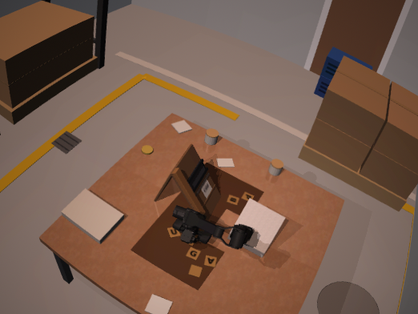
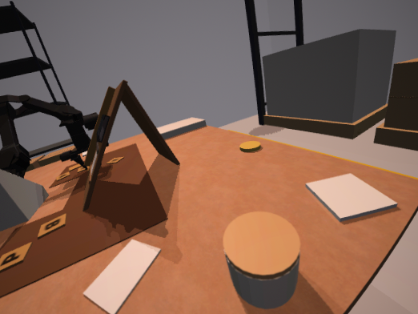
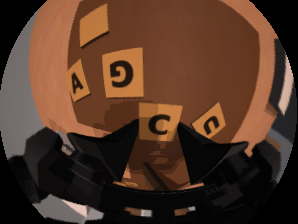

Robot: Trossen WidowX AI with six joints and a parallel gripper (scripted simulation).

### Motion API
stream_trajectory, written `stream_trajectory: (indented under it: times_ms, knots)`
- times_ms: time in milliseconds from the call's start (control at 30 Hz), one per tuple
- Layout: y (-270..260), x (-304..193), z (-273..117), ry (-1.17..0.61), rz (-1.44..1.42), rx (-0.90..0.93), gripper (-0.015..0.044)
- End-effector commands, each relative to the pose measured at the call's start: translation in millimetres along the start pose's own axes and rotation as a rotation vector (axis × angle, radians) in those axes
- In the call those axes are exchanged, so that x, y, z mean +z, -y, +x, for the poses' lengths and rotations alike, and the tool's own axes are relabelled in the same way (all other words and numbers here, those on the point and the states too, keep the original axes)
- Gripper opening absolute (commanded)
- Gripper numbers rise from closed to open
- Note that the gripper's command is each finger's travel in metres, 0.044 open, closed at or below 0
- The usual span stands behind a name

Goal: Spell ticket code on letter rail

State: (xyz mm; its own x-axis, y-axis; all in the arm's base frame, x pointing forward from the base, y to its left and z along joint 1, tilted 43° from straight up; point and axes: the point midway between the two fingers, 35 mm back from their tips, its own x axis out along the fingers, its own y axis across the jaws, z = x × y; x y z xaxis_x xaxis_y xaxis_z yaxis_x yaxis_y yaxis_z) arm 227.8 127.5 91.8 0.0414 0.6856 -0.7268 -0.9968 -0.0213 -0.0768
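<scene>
Your claw (image 1: 191, 240) (image 2: 85, 167) (image 3: 158, 123): one, open above the C tile (image 3: 150, 113), inward from every bench (image 1: 120, 180) (image 2: 208, 180) edge. Your G tile (image 1: 193, 253) (image 3: 123, 73): flat, nearer the bench's lower edge, seen from above.

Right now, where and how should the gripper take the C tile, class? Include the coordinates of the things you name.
By two opposite side edges, coming from above, I'd say. The C tile (image 3: 160, 111) is a thin square lying face up and flat on the dark mat (image 1: 160, 250) (image 2: 146, 200) (image 3: 200, 50), so its edges give the best hold. The gripper (image 1: 191, 241) (image 2: 86, 167) (image 3: 158, 123) is still open above it.
</scene>
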Motion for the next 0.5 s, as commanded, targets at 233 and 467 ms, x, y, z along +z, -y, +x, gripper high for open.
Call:
stream_trajectory:
  times_ms: [233,467]
  knots:
    - [-1.0,-0.5,-6.4,0.000,-0.004,-0.005,0.0000]
    - [-2.1,-1.2,-9.8,-0.001,-0.004,-0.005,0.0000]
